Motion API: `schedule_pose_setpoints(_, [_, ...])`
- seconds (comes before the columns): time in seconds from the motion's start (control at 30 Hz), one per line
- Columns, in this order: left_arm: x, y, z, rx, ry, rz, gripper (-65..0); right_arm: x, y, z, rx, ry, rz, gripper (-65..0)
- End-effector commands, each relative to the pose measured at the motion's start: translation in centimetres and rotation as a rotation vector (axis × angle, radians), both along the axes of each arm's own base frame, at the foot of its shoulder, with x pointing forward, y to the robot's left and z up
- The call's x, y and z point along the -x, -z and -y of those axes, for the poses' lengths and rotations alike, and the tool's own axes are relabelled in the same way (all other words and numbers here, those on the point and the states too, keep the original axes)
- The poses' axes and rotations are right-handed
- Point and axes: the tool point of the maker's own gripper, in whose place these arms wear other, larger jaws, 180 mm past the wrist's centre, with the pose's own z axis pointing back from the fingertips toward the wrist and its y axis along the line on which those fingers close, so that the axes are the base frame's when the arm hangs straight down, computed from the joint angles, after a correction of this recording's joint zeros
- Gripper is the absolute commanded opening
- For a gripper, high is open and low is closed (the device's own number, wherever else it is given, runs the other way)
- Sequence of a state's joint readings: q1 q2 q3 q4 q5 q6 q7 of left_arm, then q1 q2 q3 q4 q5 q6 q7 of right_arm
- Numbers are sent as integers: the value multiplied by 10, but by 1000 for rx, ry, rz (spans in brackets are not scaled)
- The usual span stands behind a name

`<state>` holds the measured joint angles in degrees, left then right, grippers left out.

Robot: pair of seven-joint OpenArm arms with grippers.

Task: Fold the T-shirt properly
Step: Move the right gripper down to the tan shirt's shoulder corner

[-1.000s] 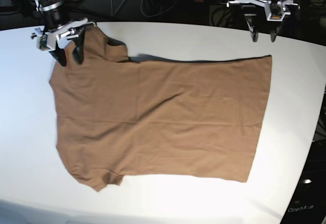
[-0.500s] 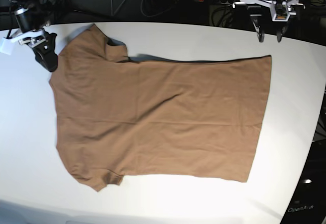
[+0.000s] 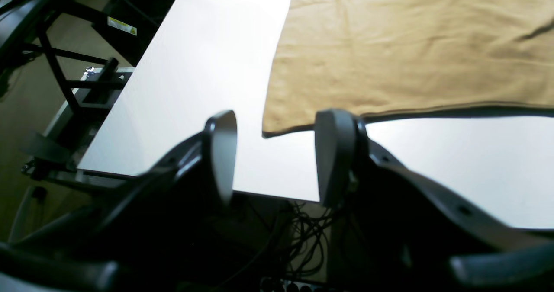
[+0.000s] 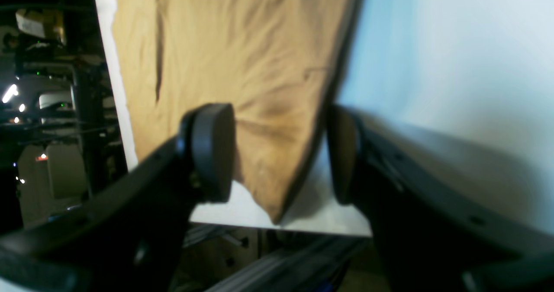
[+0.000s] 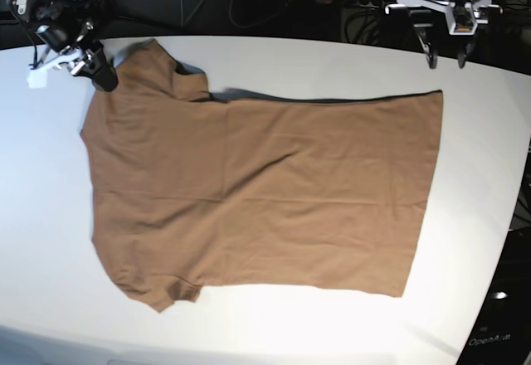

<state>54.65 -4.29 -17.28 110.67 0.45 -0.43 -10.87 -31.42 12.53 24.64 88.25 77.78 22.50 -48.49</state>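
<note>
Black curved fingers (image 3: 223,149) on both tools, with white brackets.

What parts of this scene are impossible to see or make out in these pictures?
- T-shirt, base view: its underside and any layer folded beneath, hidden by the top cloth.
- T-shirt, left wrist view: most of it is cut off by the top and right edges.
- Right gripper, base view: the arm above it is cut off by the top edge.
- Right wrist view: blurred, so cloth detail is lost.
- Table, base view: near edge washed out by glare.

White table (image 5: 332,58) (dark cables (image 5: 249,8) behind)
</note>
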Motion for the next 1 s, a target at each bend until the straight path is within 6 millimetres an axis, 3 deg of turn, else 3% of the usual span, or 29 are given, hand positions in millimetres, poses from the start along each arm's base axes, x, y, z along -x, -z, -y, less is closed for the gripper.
schedule_pose_setpoints(0.0, [0,-8,0,-13,7,23,-362,-4,-10,4,-7,9,37,-308])
schedule_pose_setpoints(0.2, [0,-9,-1,-15,10,24,-362,7,-7,0,-11,-3,16,-313])
schedule_pose_setpoints(0.37, [-1,-10,0,-14,8,29,-362,6,-15,-8,13,-83,95,-316])
schedule_pose_setpoints(0.9, [1,-10,0,-14,6,24,-362,3,-14,-18,-4,-142,79,-318])
schedule_pose_setpoints(0.97, [1,-10,0,-14,6,24,-362,0,-15,-18,-4,-143,87,-342])
